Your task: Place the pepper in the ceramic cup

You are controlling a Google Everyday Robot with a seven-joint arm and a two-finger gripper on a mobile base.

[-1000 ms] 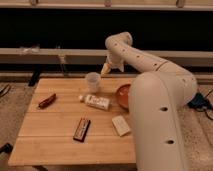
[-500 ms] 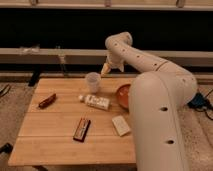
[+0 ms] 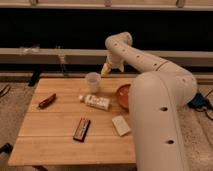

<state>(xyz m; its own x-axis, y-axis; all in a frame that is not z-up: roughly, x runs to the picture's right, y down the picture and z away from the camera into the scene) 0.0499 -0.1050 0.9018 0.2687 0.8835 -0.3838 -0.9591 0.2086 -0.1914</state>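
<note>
The pepper point(image 3: 47, 101), slim and dark red, lies on the left side of the wooden table point(image 3: 55, 142). The ceramic cup point(image 3: 92, 82), small and whitish, stands upright near the table's far edge at the middle. My gripper point(image 3: 105, 69) hangs just right of the cup and slightly above its rim, far from the pepper. Nothing shows in the gripper.
A white labelled bottle point(image 3: 95, 102) lies on its side in front of the cup. An orange bowl point(image 3: 123, 96) is at the right, partly hidden by my arm. A flat dark bar point(image 3: 82, 129) and a pale block point(image 3: 120, 125) lie nearer the front.
</note>
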